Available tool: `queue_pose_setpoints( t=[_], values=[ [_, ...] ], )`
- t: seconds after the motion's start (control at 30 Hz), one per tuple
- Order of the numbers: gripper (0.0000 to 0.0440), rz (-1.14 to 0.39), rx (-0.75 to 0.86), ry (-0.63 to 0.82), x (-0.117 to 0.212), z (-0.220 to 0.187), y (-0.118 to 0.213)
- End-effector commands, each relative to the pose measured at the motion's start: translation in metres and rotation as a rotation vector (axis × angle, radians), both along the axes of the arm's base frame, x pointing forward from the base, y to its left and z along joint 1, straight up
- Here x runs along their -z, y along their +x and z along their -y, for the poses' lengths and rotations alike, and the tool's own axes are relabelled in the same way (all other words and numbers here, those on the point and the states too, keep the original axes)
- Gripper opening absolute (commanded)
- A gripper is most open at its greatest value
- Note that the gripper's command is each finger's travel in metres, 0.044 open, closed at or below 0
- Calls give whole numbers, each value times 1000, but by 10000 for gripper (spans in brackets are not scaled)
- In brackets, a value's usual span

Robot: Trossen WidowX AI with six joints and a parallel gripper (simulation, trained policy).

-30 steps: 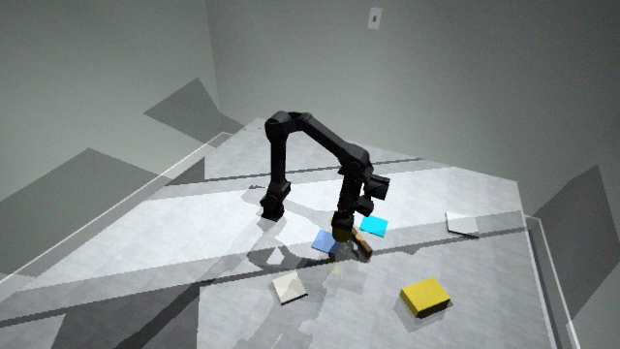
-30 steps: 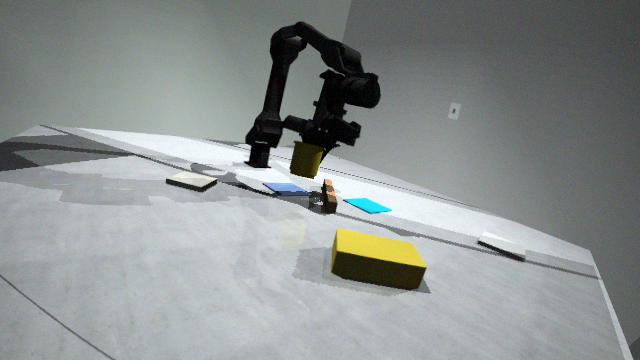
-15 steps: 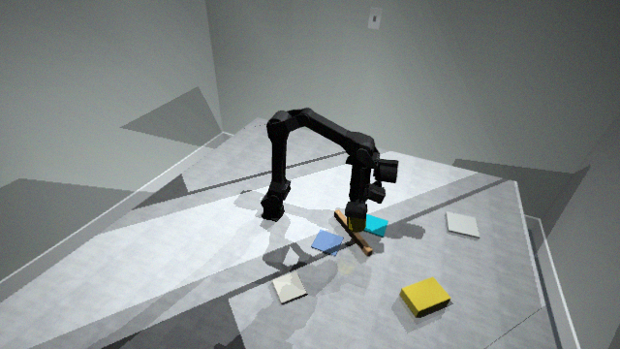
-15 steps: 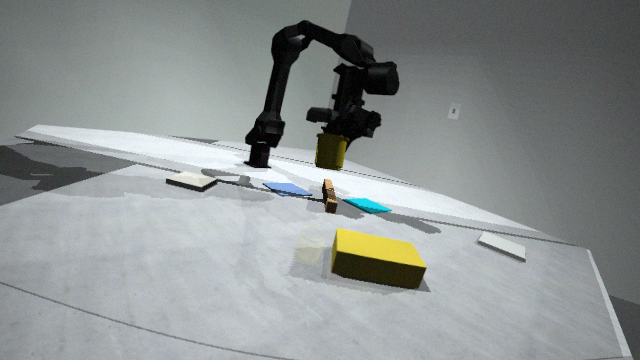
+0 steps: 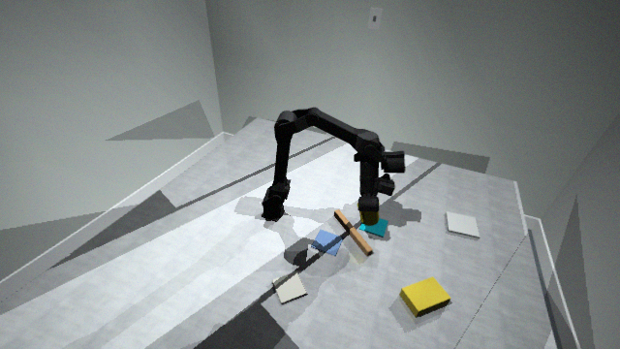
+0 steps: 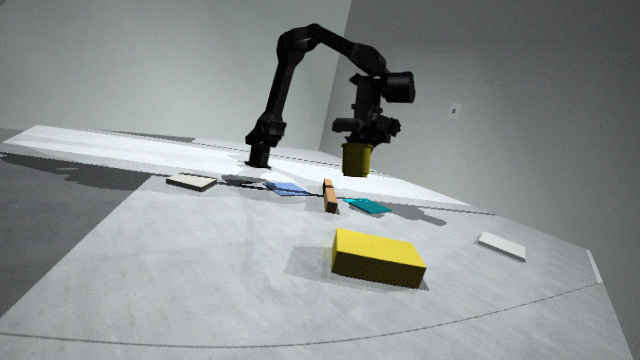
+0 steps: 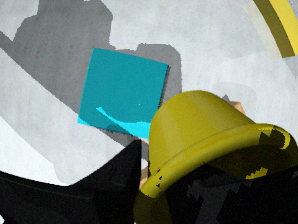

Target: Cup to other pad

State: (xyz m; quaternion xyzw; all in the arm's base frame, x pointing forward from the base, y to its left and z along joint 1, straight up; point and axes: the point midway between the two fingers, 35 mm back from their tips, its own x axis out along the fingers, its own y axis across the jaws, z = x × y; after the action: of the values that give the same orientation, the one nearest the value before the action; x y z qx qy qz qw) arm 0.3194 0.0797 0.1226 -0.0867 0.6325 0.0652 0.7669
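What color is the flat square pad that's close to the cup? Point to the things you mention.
The pad (image 5: 380,228) (image 6: 371,206) (image 7: 125,87) is teal, a blue-green, and it shows best in the wrist view.

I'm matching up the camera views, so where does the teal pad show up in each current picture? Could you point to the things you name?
Top: right of centre, the teal pad (image 5: 378,228) (image 6: 371,206) (image 7: 122,90) partly below the cup.
Exterior: right of centre, mid-height.
Wrist: left of centre, upper half.
Shared landmark: the yellow cup (image 5: 369,216) (image 6: 356,160) (image 7: 195,120).
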Motion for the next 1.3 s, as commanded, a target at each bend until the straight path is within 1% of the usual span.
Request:
queue_pose_setpoints(
  t=[0.0,0.23,0.37,0.73,0.77,0.87,0.9,1.13,1.27],
  values=[
    [0,5,-6,1,7,-12,4],
    [1,22,-22,11,19,-36,7],
    [8,23,-22,12,28,-45,7],
    [70,23,-4,5,55,-49,5],
    [82,27,-2,9,56,-49,5],
    [142,52,4,31,51,-51,10],
    [151,59,7,40,49,-52,11],
    [143,103,9,77,36,-53,16],
    [150,109,12,92,30,-52,13]
  ],
)
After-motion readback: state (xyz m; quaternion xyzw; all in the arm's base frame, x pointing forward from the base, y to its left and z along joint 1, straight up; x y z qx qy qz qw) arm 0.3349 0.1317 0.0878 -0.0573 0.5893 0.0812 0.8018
